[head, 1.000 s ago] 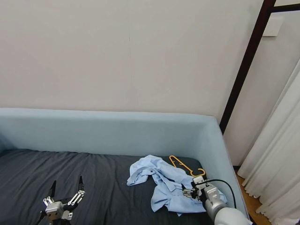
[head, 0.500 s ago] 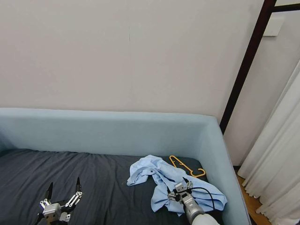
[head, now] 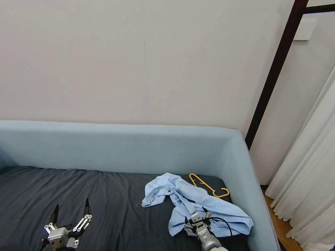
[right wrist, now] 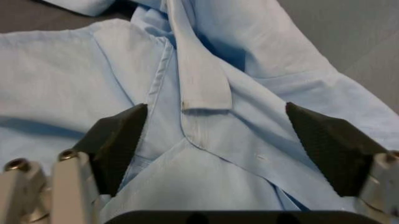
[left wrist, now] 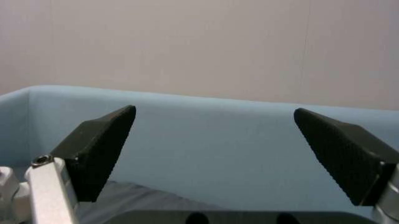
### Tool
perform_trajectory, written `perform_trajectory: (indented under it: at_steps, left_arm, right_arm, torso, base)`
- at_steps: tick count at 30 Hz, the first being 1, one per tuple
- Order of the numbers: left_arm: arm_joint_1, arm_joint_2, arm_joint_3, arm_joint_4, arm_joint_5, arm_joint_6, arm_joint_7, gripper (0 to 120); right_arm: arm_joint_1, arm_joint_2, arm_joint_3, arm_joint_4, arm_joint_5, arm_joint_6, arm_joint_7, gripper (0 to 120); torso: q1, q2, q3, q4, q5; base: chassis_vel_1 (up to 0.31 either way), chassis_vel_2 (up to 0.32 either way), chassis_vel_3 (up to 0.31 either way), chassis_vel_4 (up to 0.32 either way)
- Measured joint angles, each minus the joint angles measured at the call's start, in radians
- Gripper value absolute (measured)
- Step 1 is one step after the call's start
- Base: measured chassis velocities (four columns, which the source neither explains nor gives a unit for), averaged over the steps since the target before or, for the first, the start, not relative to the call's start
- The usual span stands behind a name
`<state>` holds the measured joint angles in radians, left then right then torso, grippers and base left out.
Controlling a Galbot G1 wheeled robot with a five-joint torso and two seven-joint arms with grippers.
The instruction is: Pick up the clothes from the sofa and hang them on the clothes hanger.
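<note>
A crumpled light blue shirt (head: 180, 197) lies on the dark seat of the sofa, near its right end. An orange clothes hanger (head: 208, 185) rests partly under the shirt, against the right armrest. My right gripper (head: 198, 220) hovers open just over the shirt's near edge; in the right wrist view its fingers (right wrist: 118, 140) straddle the shirt's collar (right wrist: 203, 91) without touching it. My left gripper (head: 69, 218) stands open over the bare seat at the lower left, fingers pointing forward, far from the shirt. In the left wrist view its fingers (left wrist: 100, 144) frame the sofa back.
The sofa has a pale blue backrest (head: 120, 146) and a right armrest (head: 251, 198). A dark wooden post (head: 272, 73) rises beyond the armrest, with white curtains (head: 314, 178) at the far right. The dark seat (head: 78, 193) left of the shirt is bare.
My right gripper has moved left and nearer, from beside the right armrest to over the shirt's near edge. The left gripper has sunk slightly.
</note>
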<state>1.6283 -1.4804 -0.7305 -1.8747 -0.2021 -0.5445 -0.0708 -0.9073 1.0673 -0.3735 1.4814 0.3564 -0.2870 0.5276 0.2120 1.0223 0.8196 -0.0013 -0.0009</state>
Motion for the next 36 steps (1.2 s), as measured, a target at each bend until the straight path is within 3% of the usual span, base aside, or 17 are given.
perform_trajectory:
  at_steps: [16,32,36]
  left_arm:
    - [-0.005,0.008,0.006,0.010,-0.003,-0.003,-0.001,100]
    - [-0.005,0.020,0.006,0.012,-0.006,-0.007,-0.001,100]
    - [-0.008,0.020,0.006,0.016,-0.006,-0.006,-0.001,100]
  right_arm:
    - [-0.021,0.031,0.019,-0.054,-0.048,-0.011,0.015,30]
    - [-0.003,0.067,0.021,-0.155,-0.180,0.041,0.010,29]
    - [0.000,0.070,0.021,-0.162,-0.191,0.048,0.015,19]
  torso:
    - [0.000,0.000,0.000,0.0000,0.0000]
    - [0.000,0.000,0.000,0.0000,0.0001]
    - [0.000,0.000,0.000,0.0000,0.0001]
  base:
    - [0.000,0.000,0.000,0.000]
    - [0.000,0.000,0.000,0.000]
    - [0.000,0.000,0.000,0.000]
